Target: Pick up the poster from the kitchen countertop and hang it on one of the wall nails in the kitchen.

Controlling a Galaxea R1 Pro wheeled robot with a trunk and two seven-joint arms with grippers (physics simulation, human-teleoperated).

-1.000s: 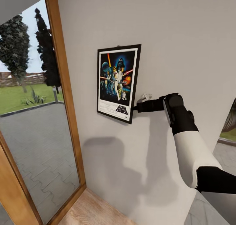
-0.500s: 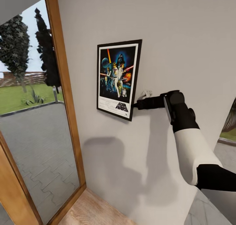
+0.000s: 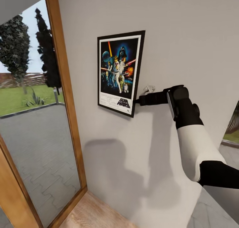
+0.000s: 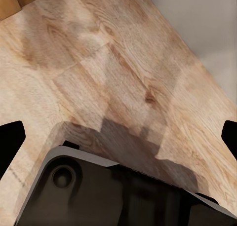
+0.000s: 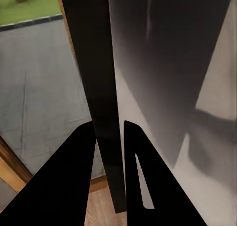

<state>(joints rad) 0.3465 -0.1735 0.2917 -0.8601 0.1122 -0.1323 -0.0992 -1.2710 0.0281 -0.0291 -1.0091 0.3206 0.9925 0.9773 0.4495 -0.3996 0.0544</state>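
Observation:
The Star Wars poster (image 3: 119,72) stands upright against the pale grey wall (image 3: 186,38), slightly tilted. My right gripper (image 3: 136,102) is shut on the lower right edge of its black frame. In the right wrist view the frame's thin black edge (image 5: 101,78) runs between the two fingers (image 5: 79,181), with the gripper (image 5: 109,142) clamped on it. The wall nail is hidden and the kitchen countertop is out of view. My left gripper (image 4: 118,137) hangs open over wooden floor (image 4: 98,63), its fingertips (image 4: 10,142) spread wide apart with nothing between them.
A tall glass pane in a wooden frame (image 3: 64,98) stands just left of the poster, with paving and trees outside. Wooden floor (image 3: 93,214) meets the wall below. Another window opening (image 3: 232,128) shows at the right edge. The robot's dark base (image 4: 113,196) lies under the left gripper.
The right gripper has lifted the poster higher up the wall. The poster's top edge now sits above where a small dark speck showed on the wall a second ago.

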